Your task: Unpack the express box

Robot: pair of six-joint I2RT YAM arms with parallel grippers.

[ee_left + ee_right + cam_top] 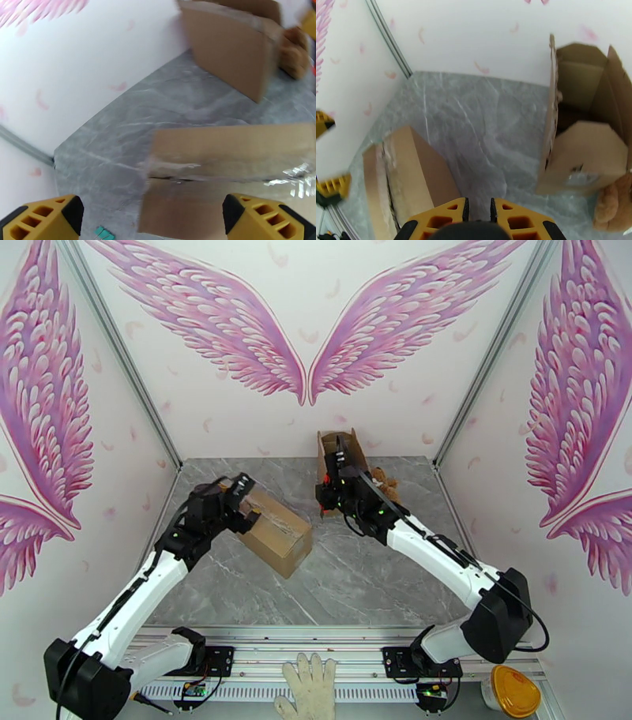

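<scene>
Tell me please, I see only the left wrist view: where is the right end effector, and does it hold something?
Observer: The right end effector hovers just in front of the open box, its fingers almost closed with a red and black tool between them.
Operator: Is that open box empty inside?
Observer: Its flaps stand open, and the part of the inside that I can see looks bare; the deeper part is too dark to tell.
Operator: Is anything lying near the arm bases?
Observer: A white glove lies between them at the near edge.
</scene>
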